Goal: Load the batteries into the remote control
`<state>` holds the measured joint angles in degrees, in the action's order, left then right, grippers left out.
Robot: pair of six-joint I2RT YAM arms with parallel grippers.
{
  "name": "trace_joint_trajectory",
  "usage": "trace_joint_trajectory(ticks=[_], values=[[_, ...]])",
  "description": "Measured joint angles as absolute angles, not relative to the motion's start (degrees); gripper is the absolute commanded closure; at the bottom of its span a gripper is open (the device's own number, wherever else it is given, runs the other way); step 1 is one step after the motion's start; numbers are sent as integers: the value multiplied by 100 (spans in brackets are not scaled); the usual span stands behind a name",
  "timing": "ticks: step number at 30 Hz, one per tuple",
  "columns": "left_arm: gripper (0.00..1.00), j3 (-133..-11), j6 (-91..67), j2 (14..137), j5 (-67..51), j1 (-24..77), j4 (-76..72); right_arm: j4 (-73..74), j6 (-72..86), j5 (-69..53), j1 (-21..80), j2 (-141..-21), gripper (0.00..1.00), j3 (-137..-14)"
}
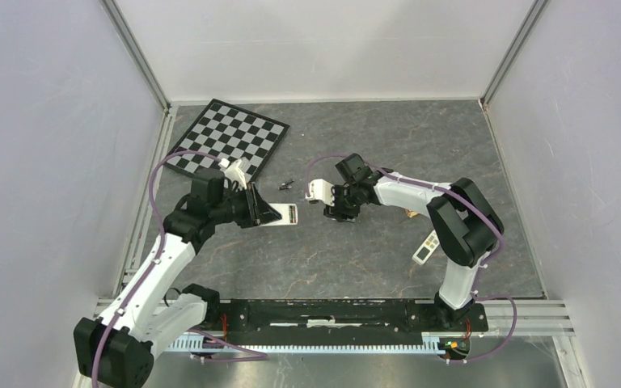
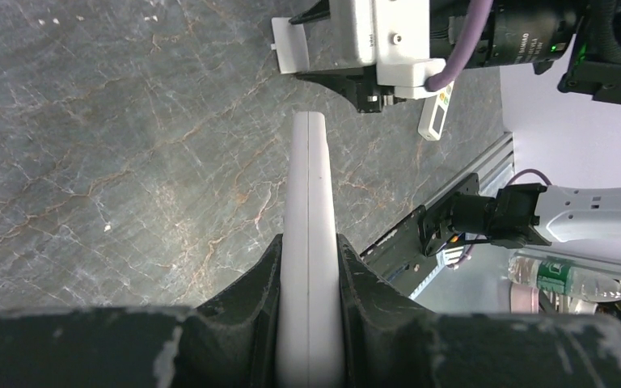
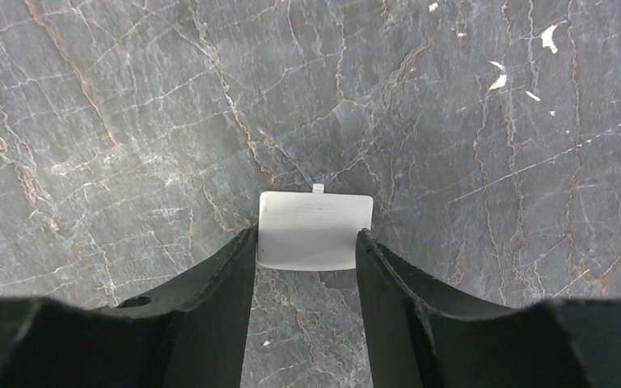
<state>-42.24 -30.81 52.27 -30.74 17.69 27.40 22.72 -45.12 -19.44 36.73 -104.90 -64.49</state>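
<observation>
Nearest the bases, the left gripper (image 2: 309,242) pinched the remote control (image 2: 307,178) edge-on, lifted above the table (image 1: 388,145). Just beyond it the right gripper (image 3: 307,236) had its part-open fingers over a white battery cover (image 3: 315,218), not yet pinching it. Farther off, the batteries (image 1: 287,184) lay on the table near the chessboard (image 1: 228,137). So I judged the cover to be off and the loading itself not yet begun. Only the top view showed the batteries. The left wrist view and the top view showed the grip on the remote, and the right wrist view the cover's latch tab.
</observation>
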Motion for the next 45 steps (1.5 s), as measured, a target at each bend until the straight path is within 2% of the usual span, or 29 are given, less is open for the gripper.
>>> trace_joint_trajectory(ticks=[4,12,13,16,20,24,29,32,36,45], values=[[98,-4060,-3201,5304,-3142,1769,2602,2305,-4532,-1942,3667,-10407,41,-6372],[98,-3848,-3365,5542,-3208,1769,2351,2528,-4401,-1789,3658,-10318,10,-6337],[98,-3846,-3365,5553,-3208,1769,2342,2641,-4362,-1769,3642,-10381,8,-6451],[98,-3846,-3363,5575,-3208,1769,2314,2808,-4239,-1732,3577,-10659,12,-6805],[98,-3846,-3365,5590,-3208,1769,2270,2834,-4080,-1732,3516,-10853,24,-7043],[98,-3846,-3363,5601,-3205,1769,2259,2961,-3938,-1728,3511,-10965,29,-7192],[98,-3846,-3363,5664,-3205,1769,2261,3072,-3774,-1695,3514,-11034,45,-7277],[98,-3846,-3363,5666,-3205,1769,2259,3162,-3686,-1684,3516,-11102,50,-7378],[98,-3846,-3363,5666,-3208,1769,2259,3179,-3583,-1647,3509,-11148,55,-7456],[98,-3658,-3511,5944,-3361,1769,2010,3004,-3579,-1785,3474,-11032,58,-7299]])
